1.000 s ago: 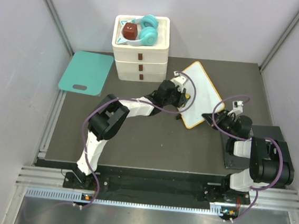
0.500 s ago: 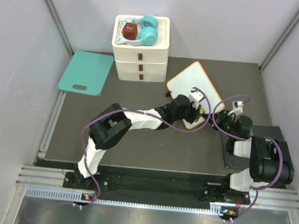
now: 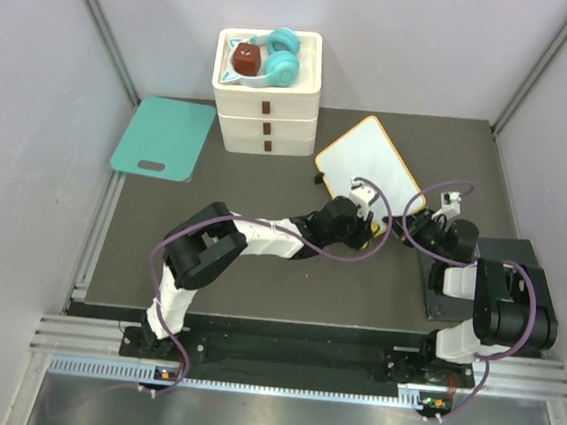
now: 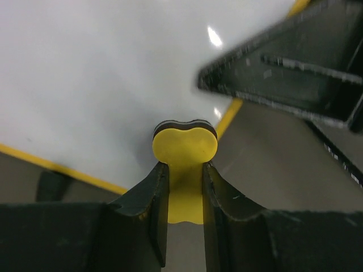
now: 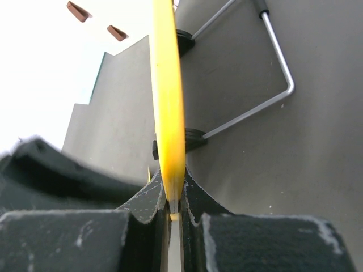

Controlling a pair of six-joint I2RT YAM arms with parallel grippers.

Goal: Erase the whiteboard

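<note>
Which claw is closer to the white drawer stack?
Left. The left claw is over the whiteboard, nearer the drawer stack; the right claw clamps the board's edge on the side away from it.

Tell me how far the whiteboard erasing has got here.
Mostly done, it seems: the whiteboard shows no scribbles on its exposed face. In hand: the right gripper clamps its yellow rim, and the left gripper holds a yellow eraser at the board's near edge. Left: any marks hidden under the left arm, which I cannot check.
</note>
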